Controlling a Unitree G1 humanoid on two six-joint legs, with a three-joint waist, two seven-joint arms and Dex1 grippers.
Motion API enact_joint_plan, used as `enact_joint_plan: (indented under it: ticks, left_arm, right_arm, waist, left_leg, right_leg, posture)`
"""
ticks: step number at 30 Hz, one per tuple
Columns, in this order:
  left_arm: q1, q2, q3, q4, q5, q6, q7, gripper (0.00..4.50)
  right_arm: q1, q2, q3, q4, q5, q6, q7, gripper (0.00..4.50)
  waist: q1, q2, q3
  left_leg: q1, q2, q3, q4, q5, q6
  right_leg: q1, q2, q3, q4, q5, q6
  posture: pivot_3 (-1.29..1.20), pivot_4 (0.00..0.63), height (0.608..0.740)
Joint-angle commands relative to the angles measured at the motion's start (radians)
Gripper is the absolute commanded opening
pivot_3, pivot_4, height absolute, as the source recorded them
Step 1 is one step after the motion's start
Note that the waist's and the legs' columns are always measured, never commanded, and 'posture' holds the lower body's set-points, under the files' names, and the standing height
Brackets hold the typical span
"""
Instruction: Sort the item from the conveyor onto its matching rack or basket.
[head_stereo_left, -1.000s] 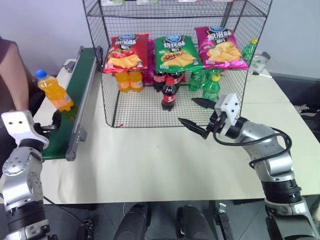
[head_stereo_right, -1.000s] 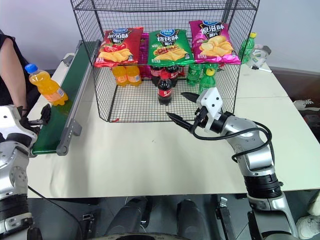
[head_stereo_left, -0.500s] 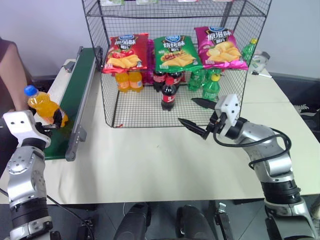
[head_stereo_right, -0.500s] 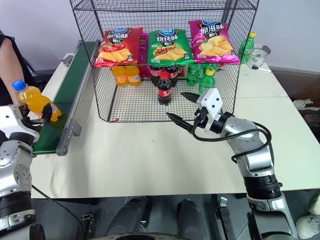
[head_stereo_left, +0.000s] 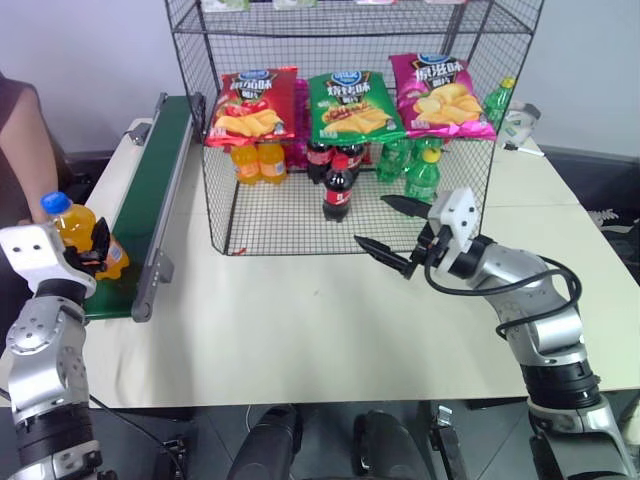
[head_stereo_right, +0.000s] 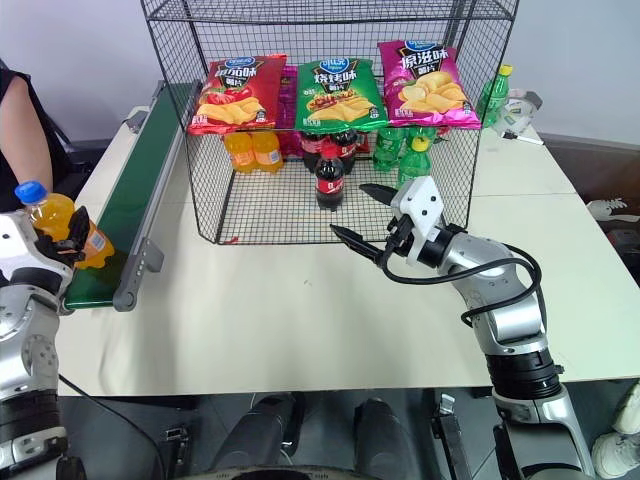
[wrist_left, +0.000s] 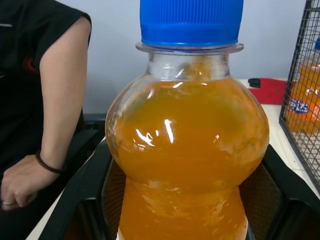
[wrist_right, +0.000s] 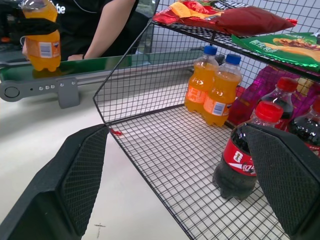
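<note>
From the left eye, the left pincer (head_stereo_left: 92, 247) is pinching the orange soda bottle (head_stereo_left: 82, 233) at the near end of the conveyor (head_stereo_left: 150, 180), well to the left of the wire rack (head_stereo_left: 350, 120). The right pincer (head_stereo_left: 393, 232) is hanging spread in front of the rack's open bottom tier, gripping nothing. To do this step well, the left arm should probably be lifting the bottle clear of the belt's rail before swinging toward the rack, keeping it upright and the squeeze firm on the smooth, rounded plastic.

The right eye is showing the same layout; chip bags (head_stereo_right: 340, 90) are lying on the tier above, their printed characters too small to read.

In the left wrist view, the bottle's blue cap (wrist_left: 191, 22) is sitting straight above the black fingers (wrist_left: 82, 195), and a person's arm (wrist_left: 60, 100) is resting beyond.

The right wrist view is looking into the rack, where two matching orange bottles (wrist_right: 211, 87) are standing at the back, the likely target spot. The cola bottle (wrist_right: 242, 157) beside them is carrying a red label, its lettering not readable.
</note>
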Motion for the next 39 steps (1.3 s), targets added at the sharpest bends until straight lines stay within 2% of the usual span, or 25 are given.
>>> enact_joint_plan:
  ticks: [1, 5, 8, 14, 18, 25, 33, 39]
  left_arm:
    - [-0.013, 0.053, 0.026, -0.197, -0.077, 0.062, -0.029, 2.65]
    - [-0.05, 0.082, -0.021, -0.314, -0.144, 0.166, -0.064, 2.65]
    - [-0.093, 0.083, -0.123, -0.384, -0.177, 0.246, -0.096, 2.65]
    - [-0.192, -0.018, -0.355, -0.351, -0.09, 0.272, -0.075, 2.65]
    - [-0.292, -0.169, -0.445, -0.105, 0.033, 0.135, -0.007, 2.65]
    - [-0.491, -0.294, -0.484, 0.394, 0.2, -0.165, 0.047, 2.65]
    - [-0.72, -0.353, -0.45, 0.881, 0.279, -0.46, 0.172, 2.65]
    - [-0.791, -0.366, -0.435, 1.066, 0.278, -0.555, 0.166, 2.65]
  right_arm:
    - [-0.018, -0.007, -0.02, -0.022, 0.009, -0.01, 0.008, 4.5]
    - [-0.024, -0.015, -0.023, 0.0, 0.008, -0.019, 0.027, 4.5]
    - [-0.025, -0.02, -0.025, 0.009, 0.007, -0.025, 0.038, 4.5]
    - [-0.006, -0.021, -0.029, -0.019, 0.009, -0.022, 0.038, 4.5]
    - [0.018, -0.026, -0.039, -0.081, 0.024, 0.007, 0.021, 4.5]
    - [0.053, -0.034, -0.057, -0.118, 0.024, 0.023, -0.002, 4.5]
    - [0.074, -0.032, -0.058, -0.153, 0.026, 0.036, -0.031, 4.5]
    - [0.08, -0.035, -0.064, -0.149, 0.026, 0.028, -0.033, 4.5]
  waist:
    - [0.002, -0.002, 0.001]
    - [0.003, -0.002, 0.001]
    - [0.003, -0.002, 0.001]
    - [-0.003, -0.002, 0.001]
    - [0.001, -0.001, 0.001]
    - [0.003, -0.002, 0.001]
    - [0.0, -0.003, 0.002]
    - [0.0, -0.003, 0.002]
  left_leg:
    - [0.0, 0.0, 0.0, 0.0, 0.0, 0.0]
    - [-0.001, 0.0, -0.001, 0.001, 0.0, 0.0]
    - [-0.001, 0.0, -0.001, 0.001, 0.0, 0.0]
    - [-0.001, 0.0, 0.0, 0.0, 0.0, 0.0]
    - [-0.001, 0.0, 0.0, 0.0, 0.0, 0.0]
    - [-0.001, -0.001, 0.0, 0.001, 0.001, 0.0]
    - [-0.002, -0.002, 0.0, 0.002, 0.001, 0.0]
    - [-0.002, -0.002, 0.0, 0.002, 0.001, 0.0]
  right_leg:
    - [0.0, 0.0, 0.0, 0.0, 0.0, 0.0]
    - [0.0, 0.0, -0.001, 0.0, 0.0, 0.0]
    - [0.0, 0.0, -0.001, 0.0, 0.0, 0.0]
    - [0.003, 0.0, -0.001, 0.0, 0.0, 0.0]
    - [0.003, 0.001, -0.001, 0.001, 0.0, 0.0]
    - [0.003, 0.0, -0.002, 0.001, 0.0, 0.001]
    - [0.003, 0.0, -0.003, 0.001, 0.0, 0.001]
    - [0.002, 0.001, -0.003, 0.002, 0.0, 0.001]
  posture:
    - [0.0, 0.15, 0.74]
    - [0.0, 0.15, 0.74]
    - [0.0, 0.15, 0.74]
    - [0.0, 0.15, 0.74]
    - [0.0, 0.15, 0.74]
    - [0.0, 0.15, 0.74]
    - [0.0, 0.15, 0.74]
    - [0.0, 0.15, 0.74]
